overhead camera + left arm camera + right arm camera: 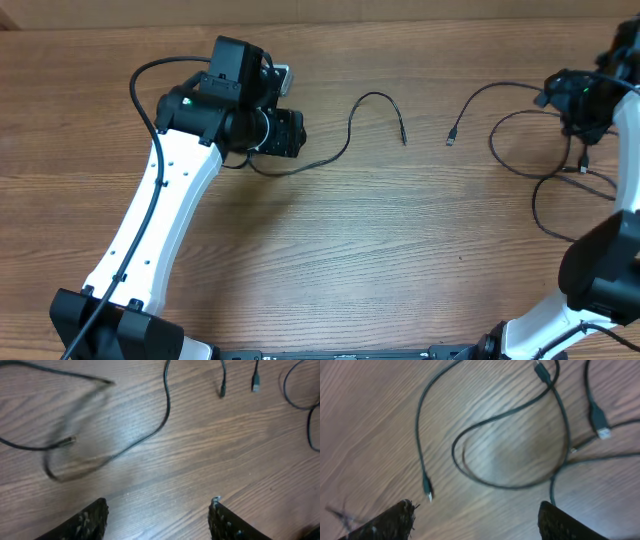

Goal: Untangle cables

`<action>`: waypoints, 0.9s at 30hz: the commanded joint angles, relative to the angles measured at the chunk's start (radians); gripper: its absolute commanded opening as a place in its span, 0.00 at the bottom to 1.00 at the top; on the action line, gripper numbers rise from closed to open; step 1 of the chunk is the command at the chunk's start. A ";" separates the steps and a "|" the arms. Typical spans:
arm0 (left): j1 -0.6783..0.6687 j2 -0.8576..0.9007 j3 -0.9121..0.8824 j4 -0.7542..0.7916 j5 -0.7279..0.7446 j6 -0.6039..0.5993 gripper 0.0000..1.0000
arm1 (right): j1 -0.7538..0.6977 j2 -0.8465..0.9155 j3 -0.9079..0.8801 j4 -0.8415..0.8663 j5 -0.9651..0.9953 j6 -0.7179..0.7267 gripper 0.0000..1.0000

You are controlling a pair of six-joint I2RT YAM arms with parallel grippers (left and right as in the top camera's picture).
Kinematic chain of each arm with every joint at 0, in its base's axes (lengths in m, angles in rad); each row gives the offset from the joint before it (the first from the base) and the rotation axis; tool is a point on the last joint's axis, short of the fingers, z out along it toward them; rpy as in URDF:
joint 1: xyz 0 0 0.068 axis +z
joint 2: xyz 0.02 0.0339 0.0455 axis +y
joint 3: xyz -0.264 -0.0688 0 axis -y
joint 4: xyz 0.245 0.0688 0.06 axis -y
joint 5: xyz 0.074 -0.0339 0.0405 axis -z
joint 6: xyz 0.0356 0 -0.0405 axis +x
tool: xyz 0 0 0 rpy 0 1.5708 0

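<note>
Several thin black cables lie on the wooden table (400, 250). One cable (374, 94) runs from under my left arm, arcs up and ends in a small plug (403, 139). Another cable (490, 90) starts at a plug (451, 138) and leads to loops (510, 165) under my right arm. In the left wrist view my left gripper (157, 510) stands open above bare wood, with that cable (167, 410) lying ahead of it. My right gripper (476, 510) is open too, over a cable loop (510, 486) and a plug end (428, 491), holding nothing.
A larger plug (601, 425) lies among the crossing strands at the right. A blurred cable loop (50, 472) lies at the left of the left wrist view. Thicker arm wiring (140, 90) hangs by my left arm. The table's far edge is close behind both arms.
</note>
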 commanded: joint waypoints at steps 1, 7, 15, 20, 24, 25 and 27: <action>-0.007 0.011 0.018 -0.018 -0.010 0.005 0.65 | -0.004 -0.009 -0.077 0.093 0.016 0.070 0.76; -0.007 0.011 0.018 -0.047 -0.068 0.004 0.65 | -0.003 -0.007 -0.200 0.277 0.016 0.215 0.78; -0.007 0.010 0.018 -0.055 -0.085 0.003 0.63 | 0.001 0.078 -0.277 0.490 -0.071 0.319 0.79; -0.007 0.010 0.018 -0.065 -0.085 0.003 0.63 | 0.001 0.161 -0.277 0.603 -0.108 0.318 0.68; -0.007 0.010 0.018 -0.072 -0.085 0.003 0.60 | -0.002 0.180 -0.276 0.636 -0.107 0.318 0.15; -0.007 0.010 0.018 -0.073 -0.085 0.003 0.60 | -0.007 0.179 -0.271 0.637 -0.107 0.317 0.04; -0.007 0.010 0.018 -0.075 -0.085 0.003 0.59 | -0.029 0.169 -0.251 0.625 -0.106 0.292 0.04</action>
